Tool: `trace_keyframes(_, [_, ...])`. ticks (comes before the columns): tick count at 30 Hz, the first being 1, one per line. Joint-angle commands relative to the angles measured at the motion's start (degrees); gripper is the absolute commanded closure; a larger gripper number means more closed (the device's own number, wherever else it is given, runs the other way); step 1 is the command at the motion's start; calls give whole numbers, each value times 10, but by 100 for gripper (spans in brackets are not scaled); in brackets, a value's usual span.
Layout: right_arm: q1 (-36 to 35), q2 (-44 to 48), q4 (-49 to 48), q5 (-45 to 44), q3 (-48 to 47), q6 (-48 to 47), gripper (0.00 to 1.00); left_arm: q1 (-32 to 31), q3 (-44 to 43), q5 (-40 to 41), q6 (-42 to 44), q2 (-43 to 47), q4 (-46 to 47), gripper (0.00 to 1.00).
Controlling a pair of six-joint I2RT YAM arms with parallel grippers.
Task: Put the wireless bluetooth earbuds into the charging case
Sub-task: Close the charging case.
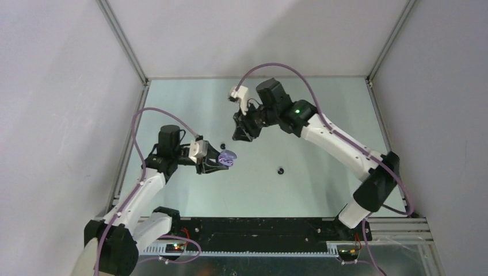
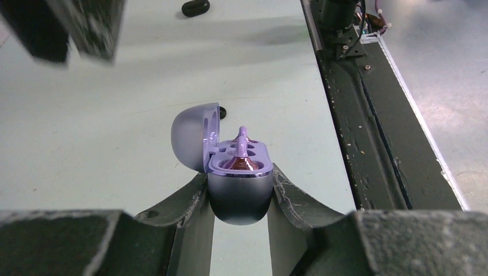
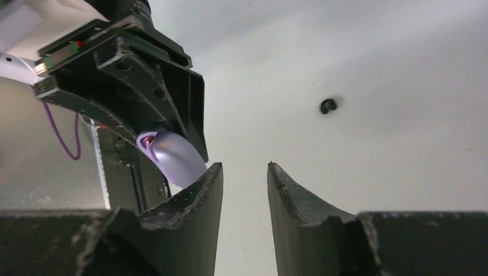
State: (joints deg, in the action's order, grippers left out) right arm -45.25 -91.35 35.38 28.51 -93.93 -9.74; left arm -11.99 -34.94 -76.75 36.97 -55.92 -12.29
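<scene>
The lilac charging case [image 2: 239, 195] has its lid [image 2: 193, 135] swung open to the back. My left gripper [image 2: 239, 173] is shut on its rounded body and holds it above the table. A glossy purple earbud [image 2: 241, 163] sits in the near well, and a purple stem [image 2: 242, 135] stands up from the well behind it. A black earbud [image 1: 281, 170] lies on the table to the right of the case [image 1: 228, 157]. My right gripper [image 3: 244, 175] hovers just beyond the case [image 3: 172, 155], open and empty. From above, the right gripper [image 1: 240, 134] is up and right of the case.
A small black piece [image 2: 222, 113] lies on the table just behind the lid; what it is I cannot tell. The black base rail [image 2: 368, 144] runs along the near edge. Frame posts [image 1: 124, 40] and white walls close in the green tabletop [image 1: 322, 190].
</scene>
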Motion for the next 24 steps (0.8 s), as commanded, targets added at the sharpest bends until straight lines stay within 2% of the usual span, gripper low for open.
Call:
trace_keyframes(1, [-20, -56, 22, 47, -29, 19, 61, -3, -20, -32, 58, 20, -35, 100])
trace_keyframes(8, [-41, -82, 58, 95, -35, -11, 65, -3, -15, -35, 92, 30, -55, 100])
trace_keyframes(15, [-46, -44, 91, 138, -30, -47, 71, -2, -16, -23, 84, 24, -44, 100])
trace_keyframes(24, [-67, -17, 107, 121, -23, -68, 69, -3, -14, -9, 65, 22, -25, 100])
